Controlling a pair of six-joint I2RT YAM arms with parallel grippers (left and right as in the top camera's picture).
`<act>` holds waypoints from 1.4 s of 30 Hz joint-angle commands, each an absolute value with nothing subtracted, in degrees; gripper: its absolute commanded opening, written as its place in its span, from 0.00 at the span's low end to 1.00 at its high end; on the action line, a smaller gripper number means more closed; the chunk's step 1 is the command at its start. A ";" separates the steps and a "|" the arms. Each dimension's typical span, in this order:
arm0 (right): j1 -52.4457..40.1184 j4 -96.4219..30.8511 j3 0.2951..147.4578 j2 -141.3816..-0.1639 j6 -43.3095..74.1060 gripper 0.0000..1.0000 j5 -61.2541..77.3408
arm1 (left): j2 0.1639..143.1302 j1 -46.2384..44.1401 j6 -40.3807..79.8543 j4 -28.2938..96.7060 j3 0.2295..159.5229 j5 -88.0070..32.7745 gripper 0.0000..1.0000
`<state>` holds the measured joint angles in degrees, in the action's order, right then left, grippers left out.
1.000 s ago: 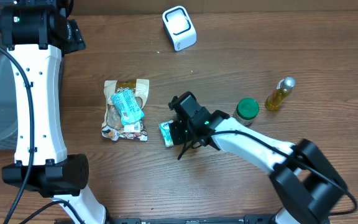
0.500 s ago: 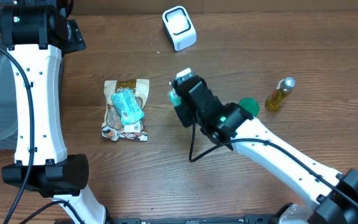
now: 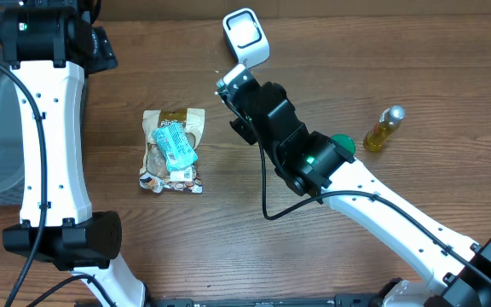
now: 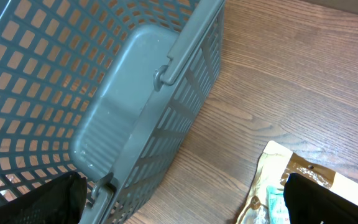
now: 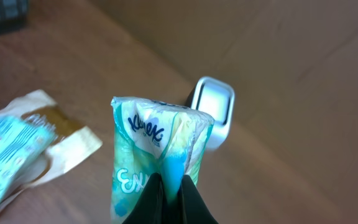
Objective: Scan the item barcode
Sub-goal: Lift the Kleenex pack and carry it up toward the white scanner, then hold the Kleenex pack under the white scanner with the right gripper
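While you are working the presenting step, with the item held up before the reader, the wooden table (image 3: 416, 51) is lying brown and grainy under everything. In the right wrist view, plain tan panels are closing off the room behind it.

At the table's left edge the grey basket (image 4: 123, 93) is sitting, and your left gripper (image 4: 182, 208) is hanging over its rim with fingers spread wide, carrying nothing. Mid-table the snack pouch (image 3: 173, 152) is lying flat with a blue packet (image 3: 175, 143) resting on it.

Toward the far edge the white scanner (image 3: 245, 37) is standing. Off to the right, the green-lidded jar (image 3: 342, 145) is showing partly from behind the right arm, and the yellow bottle (image 3: 384, 126) is standing near it.

Your right gripper (image 5: 169, 194) is pinching the tissue pack (image 5: 160, 143) by its lower edge, jaws drawn narrow on the wrapper. The pack is standing upright in the air just in front of the scanner, apparently not touching it.

The brand face is pointing at the wrist camera and I cannot see the barcode. By my judgement you are going to be turning the pack until its code is facing the scanner's window, then steadying it there.
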<state>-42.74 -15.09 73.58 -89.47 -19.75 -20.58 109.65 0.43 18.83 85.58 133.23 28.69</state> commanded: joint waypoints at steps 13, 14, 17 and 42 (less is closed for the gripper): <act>-37.52 1.30 75.07 -92.92 -31.57 0.04 -20.86 | 109.30 0.36 17.78 85.47 134.30 28.45 0.99; -36.80 2.35 75.07 -93.78 -33.04 0.04 -19.68 | 109.30 0.36 17.78 85.47 134.30 28.45 1.00; -35.16 4.71 75.07 -96.09 -37.56 0.04 -16.16 | 109.30 0.36 17.78 85.47 134.30 28.45 0.99; -28.36 14.46 91.35 -117.23 -41.28 0.03 -8.88 | 109.30 0.36 17.78 85.47 134.30 28.45 1.00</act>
